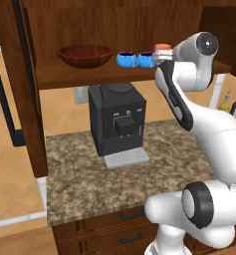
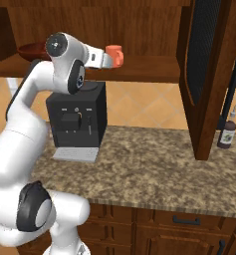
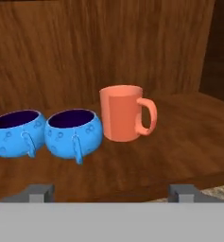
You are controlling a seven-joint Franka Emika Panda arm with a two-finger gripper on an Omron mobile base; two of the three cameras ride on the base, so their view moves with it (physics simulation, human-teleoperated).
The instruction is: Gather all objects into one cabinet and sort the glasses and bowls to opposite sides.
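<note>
Wooden cabinet shelf (image 3: 179, 137) sitting above granite worktop (image 1: 114, 174) with coffee machine (image 1: 117, 119). My fingers (image 3: 113, 191) standing wide apart, gripping nothing, hanging just short of shelf edge. Orange mug (image 3: 124, 119) standing upright on shelf, handle pointing away from two blue cups (image 3: 47, 132) sitting beside it. Brown bowl (image 1: 85, 55) resting at far end. Mug looking rigid, light, glazed so probably slippery; I'm guessing best hold is squeezing across body, avoiding handle.

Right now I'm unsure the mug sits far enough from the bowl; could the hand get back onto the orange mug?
Probably yes: the hand stands open facing the tall orange mug, which is upright on the wooden cabinet shelf, with nothing between them.
</note>
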